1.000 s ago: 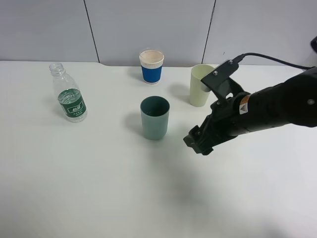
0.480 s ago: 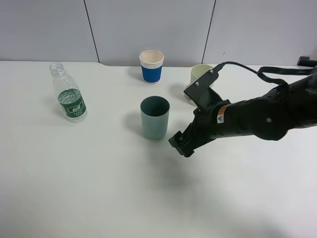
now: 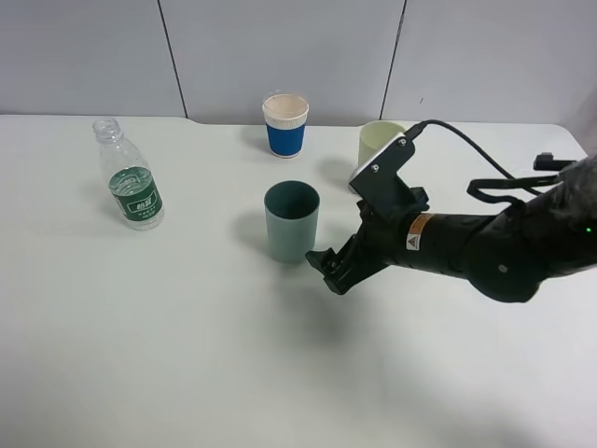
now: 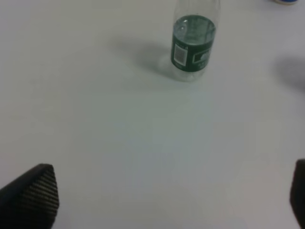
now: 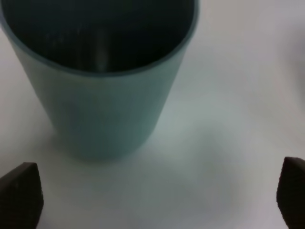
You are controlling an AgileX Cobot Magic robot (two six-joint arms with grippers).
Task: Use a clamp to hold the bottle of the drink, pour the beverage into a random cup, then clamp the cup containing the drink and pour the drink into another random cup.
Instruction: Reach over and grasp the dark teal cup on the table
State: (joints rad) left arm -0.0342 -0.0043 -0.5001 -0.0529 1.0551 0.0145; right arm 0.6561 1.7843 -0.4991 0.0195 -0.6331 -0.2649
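Far left, upright on the surface: bottle. Left hand facing it from well apart, fingers spread wide. Centre: teal cup, upright. Just beside it, right hand, spread wide, holding nothing. Behind: pale green cup.

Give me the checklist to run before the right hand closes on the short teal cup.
1. Right hand open wide: ok.
2. Short teal plastic cup upright: ok.
3. Cup inside the hand's grasp: not ok, it stands just beyond the fingertips.
4. Drink in the teal cup: cannot tell, its inside is dark.
5. Tall pale green plastic cup upright: ok, partly hidden by the arm.
6. Small clear green-labelled plastic bottle upright, away from the arm: ok.
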